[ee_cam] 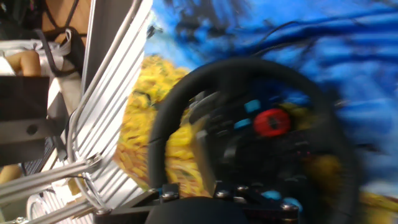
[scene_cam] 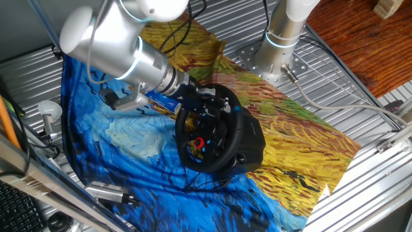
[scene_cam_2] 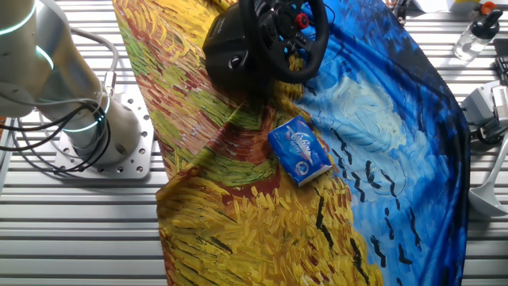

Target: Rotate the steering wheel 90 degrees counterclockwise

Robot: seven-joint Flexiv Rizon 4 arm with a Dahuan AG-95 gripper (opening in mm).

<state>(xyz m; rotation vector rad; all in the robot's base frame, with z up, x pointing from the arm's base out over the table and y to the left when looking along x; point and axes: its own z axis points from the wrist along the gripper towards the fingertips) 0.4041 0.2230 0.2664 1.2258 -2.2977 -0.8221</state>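
At the centre of one fixed view, the steering wheel (scene_cam: 207,129) stands on its bulky black base (scene_cam: 248,147) on a painted cloth (scene_cam: 129,138) of blue swirls and yellow field that covers the ribbed metal surface (scene_cam: 360,187). The rim faces the lower left of the frame, tilted back, and the hub shows a red round button (scene_cam: 199,142) with small blue ones beside it. The silver arm (scene_cam: 122,48) comes in from the upper left, and its dark gripper (scene_cam: 193,96) is at the upper part of the rim. Whether the jaws are wide, narrow, or closed on the rim I cannot tell here, since the black parts merge with the black wheel.

In the other fixed view the wheel (scene_cam_2: 287,36) sits at the top centre of the frame, partly cut by the edge, on the boundary between the yellow and blue parts of the cloth. A small blue-and-white box (scene_cam_2: 299,150) lies flat on the cloth below it, well apart from the base. The arm's round mount (scene_cam_2: 99,135) is bolted to the surface at the left.

The hand view is blurred. The wheel (ee_cam: 249,124) fills most of the frame, with the red button (ee_cam: 272,122) right of centre and a blue button (ee_cam: 252,106) just beside it. The jaws themselves are not clear here.
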